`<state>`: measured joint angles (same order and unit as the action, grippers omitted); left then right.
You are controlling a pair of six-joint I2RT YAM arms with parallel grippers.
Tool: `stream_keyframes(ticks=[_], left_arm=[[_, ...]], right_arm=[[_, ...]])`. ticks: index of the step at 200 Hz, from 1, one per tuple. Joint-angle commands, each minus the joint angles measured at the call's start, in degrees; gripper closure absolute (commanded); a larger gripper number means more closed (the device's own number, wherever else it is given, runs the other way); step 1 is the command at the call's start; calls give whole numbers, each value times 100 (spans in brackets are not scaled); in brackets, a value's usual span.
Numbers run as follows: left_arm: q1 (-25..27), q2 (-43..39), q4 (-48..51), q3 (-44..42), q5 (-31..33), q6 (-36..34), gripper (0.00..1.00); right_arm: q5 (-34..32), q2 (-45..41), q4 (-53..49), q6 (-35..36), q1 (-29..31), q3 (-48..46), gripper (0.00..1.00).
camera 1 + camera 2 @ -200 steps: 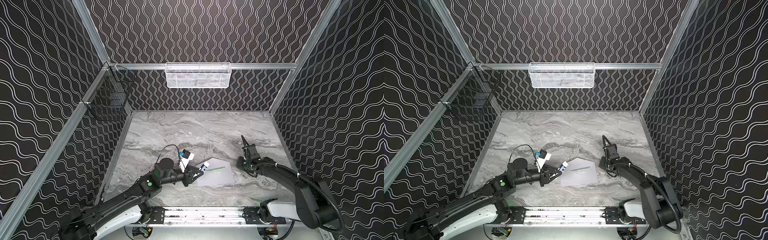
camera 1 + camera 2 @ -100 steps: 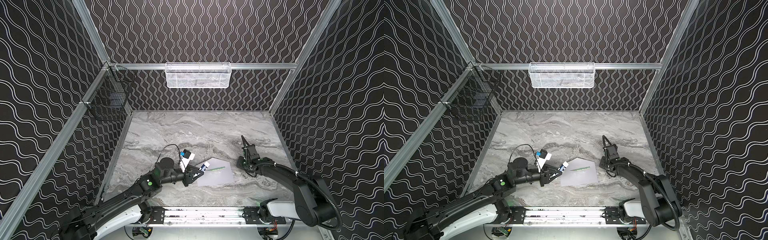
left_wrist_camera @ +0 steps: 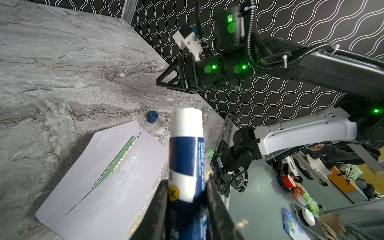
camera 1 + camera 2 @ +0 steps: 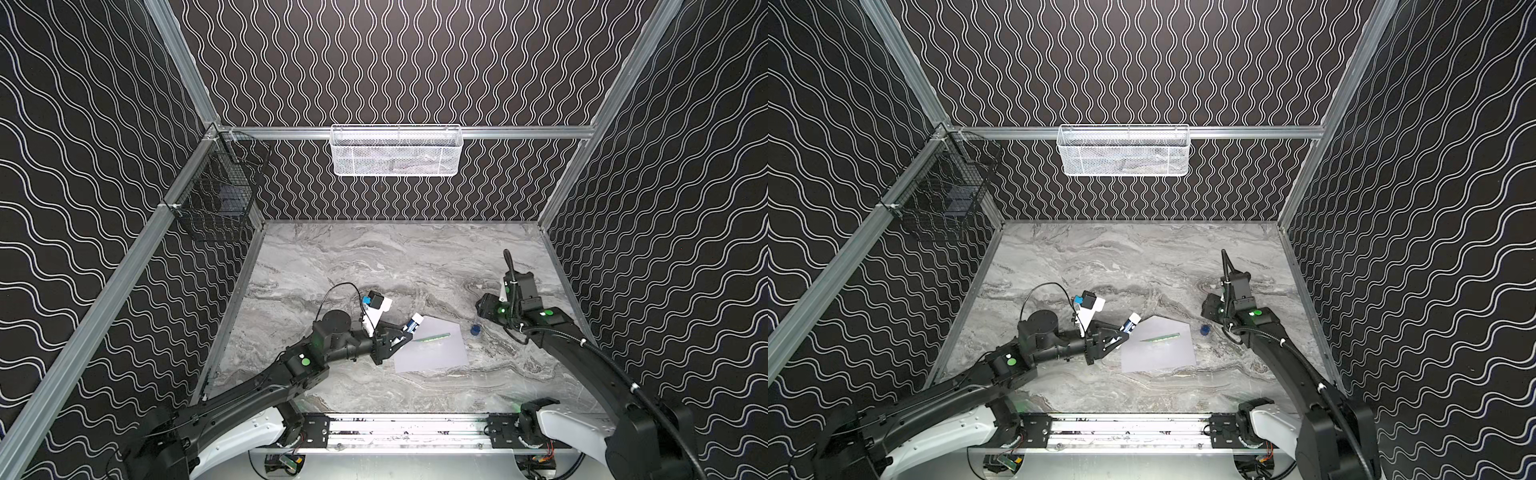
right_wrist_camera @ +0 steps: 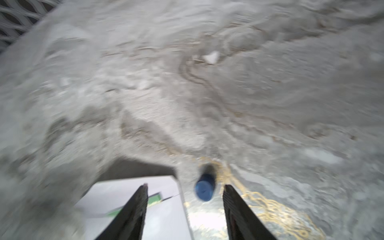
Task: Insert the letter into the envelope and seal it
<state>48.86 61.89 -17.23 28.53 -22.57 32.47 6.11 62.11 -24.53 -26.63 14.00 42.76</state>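
Envelope (image 4: 432,351), letter (image 3: 115,162) mostly hidden inside
Beside it left end effector (image 3: 187,185) grips glue stick (image 3: 186,145); right end effector (image 5: 185,188) gapes near cap (image 3: 152,117).

The envelope (image 4: 432,357) is showing pale lavender, the letter (image 4: 432,337) a green-patterned edge, the cap (image 4: 475,330) dark blue, the glue stick (image 3: 186,149) blue-and-white, the tabletop (image 4: 374,257) grey marbling.

Robot lab test cell. Black wavy-patterned walls (image 4: 395,62) boxed in an aluminium frame (image 4: 519,132). Marble-print tabletop (image 4: 374,257). Two arms (image 4: 257,395) mounted on a base rail (image 4: 407,428). White mesh basket (image 4: 395,151) and black wire basket (image 4: 216,195) hang on the frame. Left wrist view, past the cell: red roll (image 3: 287,180) and blurred workroom clutter.
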Motion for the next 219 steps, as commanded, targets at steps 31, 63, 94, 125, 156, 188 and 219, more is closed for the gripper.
stream_keyframes(ticks=[31, 63, 94, 125, 156, 188, 219], left_arm=[[18, 272, -1698, -22, -108, 342, 100], [49, 252, -2063, -93, -21, 343, 100], [138, 362, -2322, -76, 7, 456, 100], [225, 289, -2241, -115, 54, 404, 100], [272, 293, -2222, -109, 86, 383, 100], [308, 317, -2168, -102, 101, 381, 100], [326, 256, -2093, -106, 168, 333, 100]], right_arm=[[4731, -1501, 2934, -1608, 14, -646, 30], [5163, -1697, 4501, -2645, 228, -839, 18], [4777, -1549, 4750, -2517, 876, -751, 10], [4322, -1207, 4340, -2114, 1517, -531, 12], [4194, -837, 4997, -2303, 1776, -552, 29], [4122, -555, 5462, -2474, 2009, -493, 46], [4074, -506, 5443, -2452, 2180, -461, 55]])
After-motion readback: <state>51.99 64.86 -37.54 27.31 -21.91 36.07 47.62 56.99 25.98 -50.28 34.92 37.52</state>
